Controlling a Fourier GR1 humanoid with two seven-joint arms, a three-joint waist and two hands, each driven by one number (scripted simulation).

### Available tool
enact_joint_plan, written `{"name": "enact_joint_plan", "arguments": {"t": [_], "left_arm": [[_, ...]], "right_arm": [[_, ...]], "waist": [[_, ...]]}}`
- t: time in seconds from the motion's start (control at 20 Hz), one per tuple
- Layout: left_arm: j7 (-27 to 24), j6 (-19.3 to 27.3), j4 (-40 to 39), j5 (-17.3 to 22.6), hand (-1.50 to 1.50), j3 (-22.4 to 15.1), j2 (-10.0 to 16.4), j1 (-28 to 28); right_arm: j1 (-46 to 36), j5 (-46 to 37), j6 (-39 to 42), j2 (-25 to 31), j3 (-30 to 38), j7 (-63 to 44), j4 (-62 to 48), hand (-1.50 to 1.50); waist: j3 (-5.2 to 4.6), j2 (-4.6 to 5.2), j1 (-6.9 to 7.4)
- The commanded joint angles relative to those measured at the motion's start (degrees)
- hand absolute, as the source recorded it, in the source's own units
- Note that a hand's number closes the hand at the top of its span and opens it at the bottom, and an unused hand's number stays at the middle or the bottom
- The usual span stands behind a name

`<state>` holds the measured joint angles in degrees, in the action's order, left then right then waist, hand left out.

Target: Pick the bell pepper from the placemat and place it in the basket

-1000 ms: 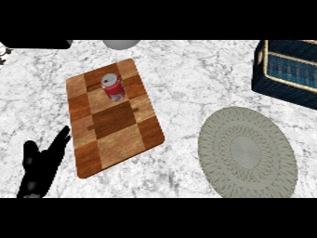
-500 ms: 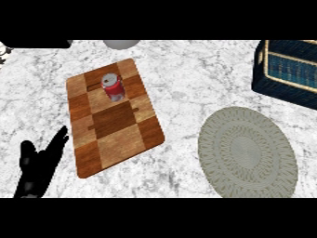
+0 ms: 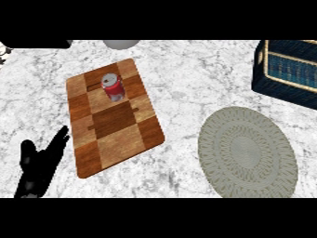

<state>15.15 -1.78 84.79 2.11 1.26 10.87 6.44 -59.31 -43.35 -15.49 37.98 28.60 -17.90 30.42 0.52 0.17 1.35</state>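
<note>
One hand shows in the head view: the left hand (image 3: pixel 34 177), black, at the lower left edge, held above the marbled white counter (image 3: pixel 188 79) with its fingers straight and released, holding nothing. Just right of it lies a wooden board (image 3: pixel 120 135), a rounded rectangle in a checker of light and dark brown squares, its long side running from upper left to lower right. Near the board's far end is a small red can (image 3: pixel 113 87) with a pale grey top, its long axis close to up and down in the view. Right of the board, apart from it, lies the round placemat (image 3: pixel 247 153), grey-green and woven in rings. At the upper right corner stands the basket (image 3: pixel 284 90), dark blue wicker with a tan rim. Where the bell pepper lies, and which way it points, cannot be told.
</note>
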Motion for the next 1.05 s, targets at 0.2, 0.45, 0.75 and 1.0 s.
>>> {"name": "enact_joint_plan", "arguments": {"t": [0.2,0.45,0.75,1.0], "left_arm": [[2.62,1.4,0.68,-0.97,0.0,-1.01,-2.12,2.39],[3.64,-0.13,-2.6,0.09,0.0,1.21,-0.27,-2.04],[0.28,0.1,-2.52,-0.71,0.0,0.94,-1.35,2.83],[2.14,-1.45,-2.34,0.87,0.0,2.65,0.24,1.11]], "right_arm": [[-0.92,0.8,-0.79,3.15,-0.32,4.63,-2.86,-1.5],[-0.37,4.24,-2.71,6.24,3.15,8.8,-4.06,-1.5],[2.48,8.85,-1.13,8.86,6.43,5.05,0.41,-1.5],[7.85,12.22,4.59,16.43,9.55,4.67,2.79,-1.5]], "waist": [[-0.47,0.14,-0.03],[-0.45,0.32,-0.23],[-0.52,-0.24,-1.27],[-0.52,-0.37,-2.12]]}}
